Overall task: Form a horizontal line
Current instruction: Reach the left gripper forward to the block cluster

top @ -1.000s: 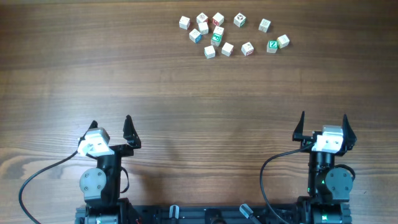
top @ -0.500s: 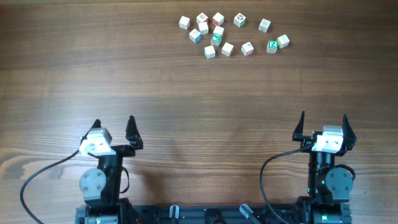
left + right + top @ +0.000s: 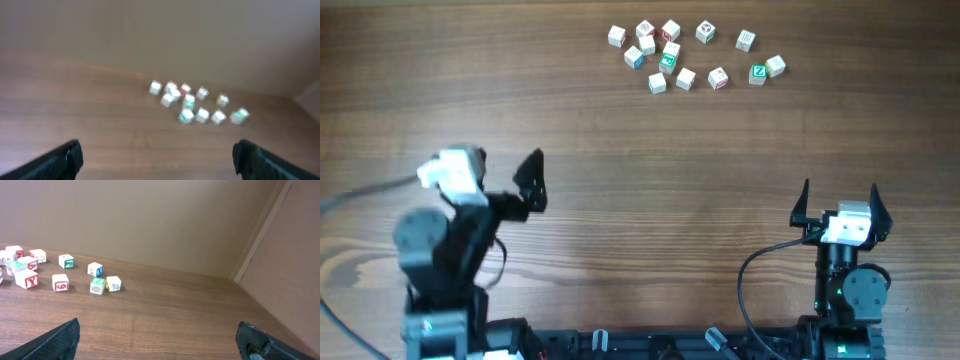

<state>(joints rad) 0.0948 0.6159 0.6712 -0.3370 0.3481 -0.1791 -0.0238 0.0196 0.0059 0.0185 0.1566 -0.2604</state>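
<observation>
Several tiny letter cubes lie scattered at the far side of the table, among them a green-faced cube (image 3: 668,60) and a green Z cube (image 3: 758,72). No row of three touching cubes shows. The cubes appear blurred in the left wrist view (image 3: 189,102) and sharp at the left of the right wrist view (image 3: 97,285). My left gripper (image 3: 495,185) is open and empty, raised over the near left of the table (image 3: 157,152). My right gripper (image 3: 840,195) is open and empty at the near right (image 3: 157,330). Both are far from the cubes.
The wooden table (image 3: 650,170) stretches between the grippers and the cubes. A plain brown wall (image 3: 150,220) stands behind the cubes, with a side wall (image 3: 295,270) at the right.
My left arm has lifted and swung up and to the left, its image blurred by motion. The right arm and the cubes have not moved.
</observation>
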